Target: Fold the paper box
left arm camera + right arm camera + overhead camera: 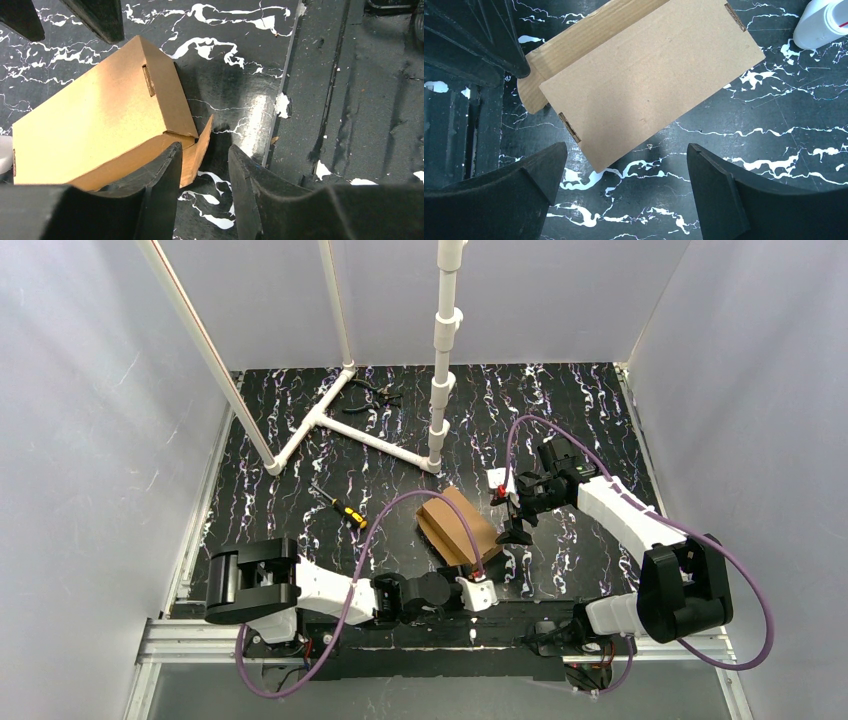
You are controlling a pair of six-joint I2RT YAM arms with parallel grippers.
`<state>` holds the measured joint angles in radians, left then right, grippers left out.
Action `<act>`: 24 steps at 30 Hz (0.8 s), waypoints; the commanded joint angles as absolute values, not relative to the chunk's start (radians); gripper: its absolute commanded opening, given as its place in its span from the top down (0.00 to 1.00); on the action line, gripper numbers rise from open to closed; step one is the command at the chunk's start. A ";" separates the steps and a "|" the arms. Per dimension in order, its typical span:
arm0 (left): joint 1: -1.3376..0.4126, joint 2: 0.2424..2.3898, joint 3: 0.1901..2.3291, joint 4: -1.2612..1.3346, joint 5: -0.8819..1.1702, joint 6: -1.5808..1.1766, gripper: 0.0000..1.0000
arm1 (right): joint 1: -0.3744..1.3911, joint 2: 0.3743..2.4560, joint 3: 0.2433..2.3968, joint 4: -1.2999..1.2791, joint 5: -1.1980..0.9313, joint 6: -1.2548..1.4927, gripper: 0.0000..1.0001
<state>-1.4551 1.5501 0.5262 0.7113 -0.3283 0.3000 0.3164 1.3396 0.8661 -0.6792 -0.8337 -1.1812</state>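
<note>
A black, white-veined desk (560, 400) carries a white pipe frame (370, 435) toward 11 o'clock. The brown paper box (458, 525), one flap sticking out, lies just toward 6 o'clock of the desk's middle. From 3 o'clock the right fingers (719, 185) hover over it, spread wide and grasping nothing. At its 6 o'clock corner the left fingers (160, 170) stand partly released, straddling a loose flap. A screwdriver (345, 510) lies at 9 o'clock, pliers (378, 392) at 12.
</note>
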 commanded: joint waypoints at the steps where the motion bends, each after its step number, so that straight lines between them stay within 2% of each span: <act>1: -1.459 1.557 0.541 0.765 -0.362 0.324 0.64 | 0.318 1.346 0.866 -0.684 -0.863 -1.186 0.02; 7: -1.459 1.598 0.562 0.765 -0.351 0.325 0.73 | 0.318 1.353 0.870 -0.699 -0.872 -1.195 0.02; 21: -1.459 1.662 0.601 0.764 -0.417 0.318 0.83 | 0.318 1.374 0.880 -0.730 -0.883 -1.219 0.02; 24: -1.459 1.669 0.599 0.763 -0.436 0.315 0.92 | 0.318 1.376 0.880 -0.733 -0.886 -1.220 0.02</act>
